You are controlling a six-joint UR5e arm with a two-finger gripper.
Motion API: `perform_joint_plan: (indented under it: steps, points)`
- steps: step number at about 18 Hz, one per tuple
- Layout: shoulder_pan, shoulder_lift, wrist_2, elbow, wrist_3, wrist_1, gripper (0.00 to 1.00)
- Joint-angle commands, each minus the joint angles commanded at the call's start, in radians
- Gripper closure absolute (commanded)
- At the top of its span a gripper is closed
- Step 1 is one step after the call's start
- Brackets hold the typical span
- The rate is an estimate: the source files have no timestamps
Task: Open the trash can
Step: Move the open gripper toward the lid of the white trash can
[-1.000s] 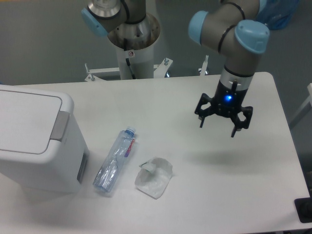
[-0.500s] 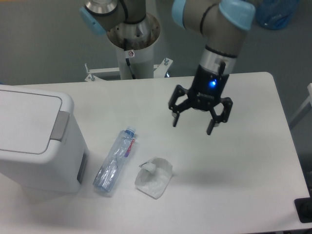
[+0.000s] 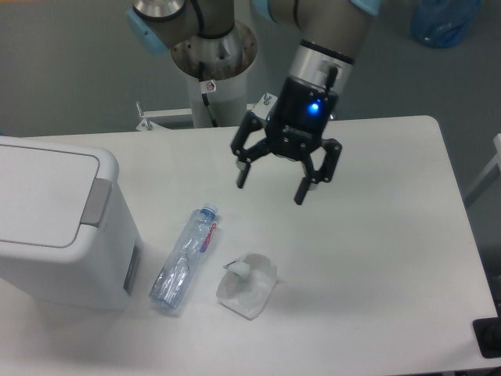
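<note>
The trash can (image 3: 55,227) is a large white boxy bin at the left edge of the table, its flat lid down and its grey latch tab (image 3: 95,202) facing right. My gripper (image 3: 271,188) hangs open and empty above the middle of the table, well to the right of the bin and above the table surface. Its two dark fingers (image 3: 302,190) point down.
A clear plastic bottle (image 3: 184,258) with a blue cap lies on the table just right of the bin. A crumpled white tissue (image 3: 248,285) lies to the right of the bottle. The arm's base column (image 3: 211,74) stands behind the table's far edge.
My gripper has moved left and slightly up across the table, from the right side towards the middle, staying open. The bin, bottle and tissue have not moved.
</note>
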Motion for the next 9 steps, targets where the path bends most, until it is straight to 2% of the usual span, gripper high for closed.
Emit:
perform_joint_plan:
  steps: [9]
  points:
    - [-0.178,-0.021,0.008,0.009,-0.014,0.031,0.00]
